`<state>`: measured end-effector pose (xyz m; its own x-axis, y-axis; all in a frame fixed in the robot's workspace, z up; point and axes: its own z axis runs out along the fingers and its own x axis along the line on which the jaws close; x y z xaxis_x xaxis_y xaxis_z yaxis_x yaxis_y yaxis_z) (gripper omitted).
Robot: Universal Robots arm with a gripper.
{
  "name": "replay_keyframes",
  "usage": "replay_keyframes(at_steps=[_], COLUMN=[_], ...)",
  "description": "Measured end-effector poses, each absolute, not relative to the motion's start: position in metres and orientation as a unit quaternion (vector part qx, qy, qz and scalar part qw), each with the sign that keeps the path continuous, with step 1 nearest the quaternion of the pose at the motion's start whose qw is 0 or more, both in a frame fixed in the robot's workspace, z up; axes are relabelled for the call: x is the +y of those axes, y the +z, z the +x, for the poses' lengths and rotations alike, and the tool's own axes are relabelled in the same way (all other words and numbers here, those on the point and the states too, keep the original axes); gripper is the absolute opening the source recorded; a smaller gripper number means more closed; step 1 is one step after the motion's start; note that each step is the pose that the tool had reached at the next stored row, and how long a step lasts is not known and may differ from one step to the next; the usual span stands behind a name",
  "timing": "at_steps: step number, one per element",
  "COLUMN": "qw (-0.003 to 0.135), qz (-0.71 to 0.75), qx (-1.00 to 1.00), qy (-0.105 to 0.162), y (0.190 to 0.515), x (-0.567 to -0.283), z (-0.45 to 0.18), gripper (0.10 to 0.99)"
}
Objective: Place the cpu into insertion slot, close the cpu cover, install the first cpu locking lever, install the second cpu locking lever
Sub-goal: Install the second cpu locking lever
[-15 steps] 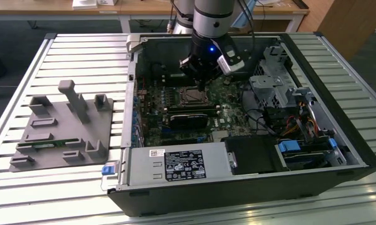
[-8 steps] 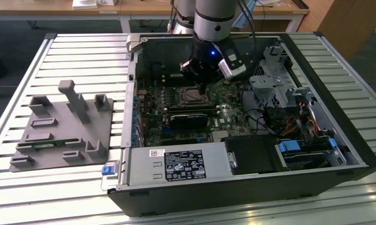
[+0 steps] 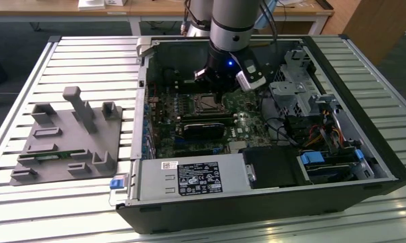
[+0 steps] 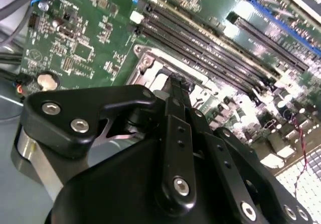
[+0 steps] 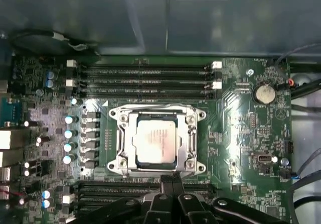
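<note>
- Our gripper [image 5: 172, 181] has its two black fingers pressed together, nothing pinched between them, their tips at the edge of the CPU socket's metal frame in the first wrist view.
- In the second wrist view, we see the gripper [image 4: 175, 81] from behind; its black linkage hides most of the socket, and whether the tips touch the frame we cannot tell.
- In the exterior view, we make out the gripper, and the insertion slot [image 3: 206, 103] as a small dark square below it.
- We see the cpu [image 5: 156, 141] lying flat in the insertion slot [image 5: 196, 114], pale top up, just beside the fingertips.
- We see the cpu cover [image 5: 126, 138] lying down around the chip, its window framing it.
- Long black memory slots [image 5: 145, 76] run along the far side of the socket from the gripper, and more lie beside the fingers.
- Locking levers are too hard for us to make out.
- On the exterior view's left, a grey fixture tray [image 3: 61, 147] sits outside the open computer case [image 3: 365, 126], well apart from the gripper.
</note>
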<state>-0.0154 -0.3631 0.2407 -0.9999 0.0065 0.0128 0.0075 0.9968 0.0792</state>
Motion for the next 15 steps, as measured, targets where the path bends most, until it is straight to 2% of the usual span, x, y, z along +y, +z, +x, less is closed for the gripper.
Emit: replay_keyframes(at_steps=[8,15], qw=[0.006,0.006], qz=[-0.003,-0.003], qx=[-0.999,-0.999], qy=[-0.040,-0.053], y=[0.234,0.232], x=[-0.371,-0.377], z=[-0.026,-0.028], gripper=[0.106,0.106])
